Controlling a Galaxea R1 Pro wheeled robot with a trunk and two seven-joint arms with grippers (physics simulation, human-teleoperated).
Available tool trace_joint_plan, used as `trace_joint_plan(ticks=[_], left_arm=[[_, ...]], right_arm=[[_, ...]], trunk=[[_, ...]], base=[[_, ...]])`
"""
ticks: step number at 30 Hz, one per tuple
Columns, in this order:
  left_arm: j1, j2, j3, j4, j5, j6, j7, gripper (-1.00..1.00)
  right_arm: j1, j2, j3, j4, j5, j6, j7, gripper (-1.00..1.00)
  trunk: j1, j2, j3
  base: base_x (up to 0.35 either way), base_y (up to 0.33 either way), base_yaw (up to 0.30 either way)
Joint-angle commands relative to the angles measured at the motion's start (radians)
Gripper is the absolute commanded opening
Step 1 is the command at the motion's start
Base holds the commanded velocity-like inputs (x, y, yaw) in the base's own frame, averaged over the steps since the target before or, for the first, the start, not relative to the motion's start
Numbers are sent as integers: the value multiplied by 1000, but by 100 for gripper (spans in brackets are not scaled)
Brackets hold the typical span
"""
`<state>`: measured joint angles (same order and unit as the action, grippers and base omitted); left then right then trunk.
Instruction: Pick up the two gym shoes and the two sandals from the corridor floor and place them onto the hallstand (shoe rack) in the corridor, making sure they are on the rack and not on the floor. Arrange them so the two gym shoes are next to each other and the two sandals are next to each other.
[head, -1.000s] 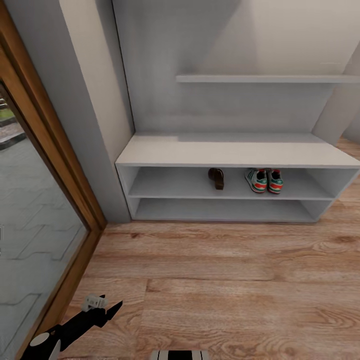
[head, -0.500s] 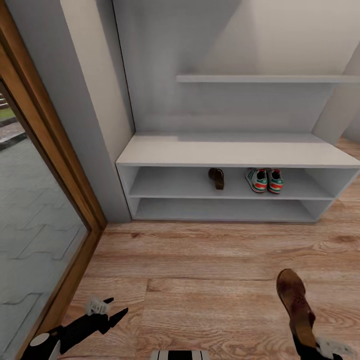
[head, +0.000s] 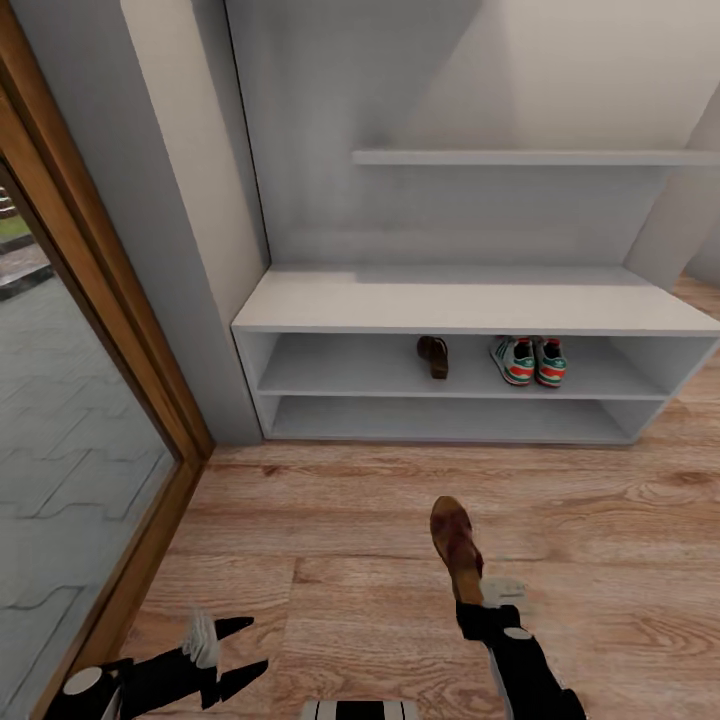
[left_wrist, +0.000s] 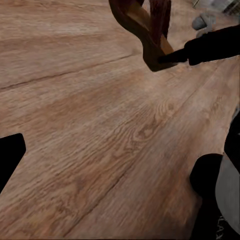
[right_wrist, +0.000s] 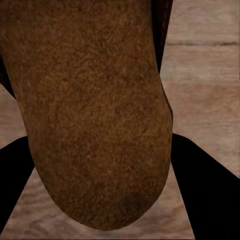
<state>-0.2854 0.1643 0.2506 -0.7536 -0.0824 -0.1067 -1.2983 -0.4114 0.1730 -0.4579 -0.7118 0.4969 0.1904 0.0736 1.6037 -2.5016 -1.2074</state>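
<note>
Grippers first, nearest the camera. Left gripper (head: 225, 650) hangs low over the corridor floor (head: 350, 560) with its fingers spread apart and nothing between them. Right gripper (head: 478, 598) is clamped on the heel end of a dark brown sandal (head: 456, 548), which stands clear of the floor, toe pointing toward the hallstand (head: 470, 300); the right wrist view shows the sandal's tan sole (right_wrist: 95, 110) pinched between the two black fingers (right_wrist: 210, 185).

Beyond lies bare wood-plank floor up to the hallstand's base. On the hallstand's upper open shelf slot, the second sandal (head: 433, 355) lies near the middle. To its right, apart from it, the two gym shoes (head: 528, 361) sit side by side, touching or nearly so. Above the bench surface, a floating shelf (head: 535, 158) is fixed to the wall. A wood-framed glass door (head: 90, 420) stands at left.
</note>
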Motion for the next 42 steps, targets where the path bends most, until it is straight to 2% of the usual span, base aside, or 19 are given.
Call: trace_joint_plan(ticks=[1,3,6,13,19,42], left_arm=[[3,0,4,-1,-21,-12,-62,100],[15,2,8,-6,-33,-13,-127,100],[23,3,11,-11,-38,-14,-159,100],[28,2,13,-17,-41,-13,-177,100],[29,0,9,-19,-42,-13,-176,100],[29,-9,8,-20,-43,-13,-165,100]], right_arm=[[-37,2,40,-3,16,38,-7,-100],[-81,2,70,-1,15,74,-16,-100],[-129,2,83,3,14,113,-19,-100],[-224,2,90,1,14,215,-22,-100],[-280,2,91,-3,14,252,-22,-100],[-299,2,91,4,15,258,-20,-100]], trunk=[[0,0,-1],[0,0,-1],[0,0,-1],[0,0,-1],[0,0,-1],[0,0,-1]], base=[[0,0,0],[0,0,0],[0,0,0],[0,0,0],[0,0,0],[0,0,0]])
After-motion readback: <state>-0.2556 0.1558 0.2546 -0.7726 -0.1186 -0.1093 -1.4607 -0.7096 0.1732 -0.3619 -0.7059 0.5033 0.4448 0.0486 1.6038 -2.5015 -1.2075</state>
